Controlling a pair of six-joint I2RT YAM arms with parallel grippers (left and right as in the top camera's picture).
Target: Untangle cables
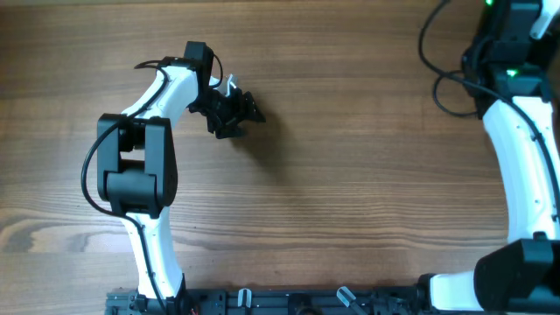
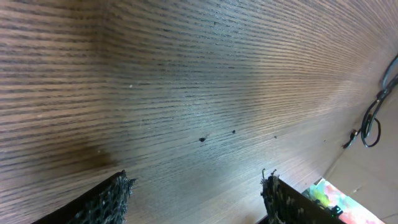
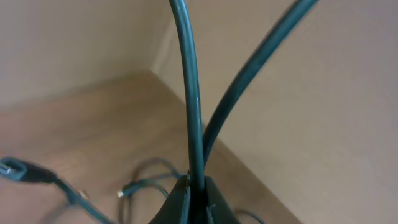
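In the right wrist view my right gripper (image 3: 196,188) is shut on a black cable (image 3: 189,87) that rises straight up from the jaws, with a second strand (image 3: 249,81) branching off to the right. More thin cables (image 3: 140,183) lie blurred on the wood below it, one ending in a plug (image 3: 15,169). Black loops (image 1: 444,83) show by the right arm in the overhead view, and a small loop (image 2: 372,121) far off in the left wrist view. My left gripper (image 1: 234,112) hovers over bare wood at the upper left, open, its padded fingers (image 2: 109,202) wide apart with nothing between them.
The right arm (image 1: 529,166) runs down the right edge of the table. A beige wall (image 3: 323,93) stands close behind the table corner. A colourful object (image 2: 339,200) lies past the table edge. A black rail (image 1: 289,302) lines the front edge.
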